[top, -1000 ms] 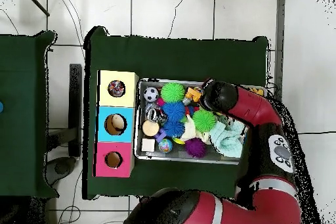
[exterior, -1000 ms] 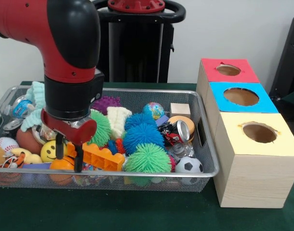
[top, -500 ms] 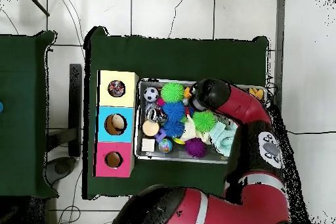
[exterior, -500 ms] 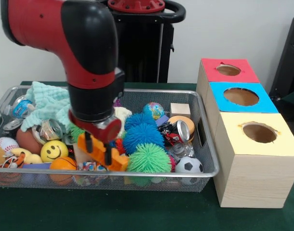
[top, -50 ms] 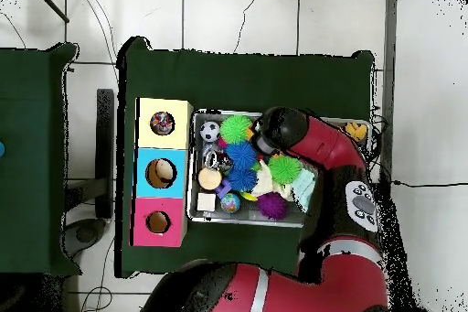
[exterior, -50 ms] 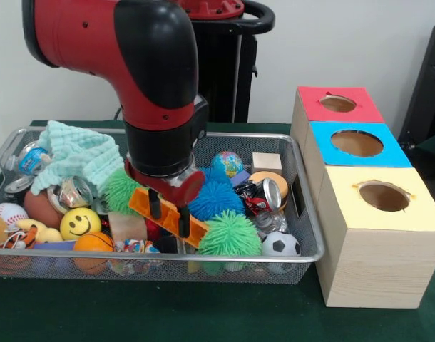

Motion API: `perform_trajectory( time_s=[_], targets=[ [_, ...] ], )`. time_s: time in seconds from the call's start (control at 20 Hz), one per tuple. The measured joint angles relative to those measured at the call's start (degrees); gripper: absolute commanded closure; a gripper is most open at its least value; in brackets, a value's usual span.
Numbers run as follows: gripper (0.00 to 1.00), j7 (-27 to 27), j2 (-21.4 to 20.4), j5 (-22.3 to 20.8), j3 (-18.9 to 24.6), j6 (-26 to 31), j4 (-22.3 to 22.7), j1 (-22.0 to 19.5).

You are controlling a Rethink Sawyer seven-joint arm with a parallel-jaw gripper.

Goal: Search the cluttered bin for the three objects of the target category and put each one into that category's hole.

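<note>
The hand [exterior, -50 ms: 169, 214], open at the orange plastic building block [exterior, -50 ms: 167, 216], has yet to lift it from the wire-mesh bin [exterior, -50 ms: 303, 214] for carrying holeward.

The bin [exterior, -50 ms: 303, 214] is fine silvery wire mesh with a smooth metal rim. The orange block [exterior, -50 ms: 167, 212] looks like hard, glossy plastic. The box [exterior, -50 ms: 367, 263] sides are pale, matt wood grain. The mint cloth [exterior, -50 ms: 78, 153] is soft, nubbly fabric, and the bench [exterior, -50 ms: 203, 313] cover is matt dark green
</note>
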Motion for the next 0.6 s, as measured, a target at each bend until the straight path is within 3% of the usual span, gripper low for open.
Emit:
perform_trajectory(
  time_s=[0.3, 0.6],
  targets=[
    [0.0, 0.64, 0.3, 2.8, -0.7, 2.17, 0.12, 0.29],
    [0.0, 1.8, 0.38, 7.97, -1.17, 9.31, 0.56, 0.97]
  ],
)
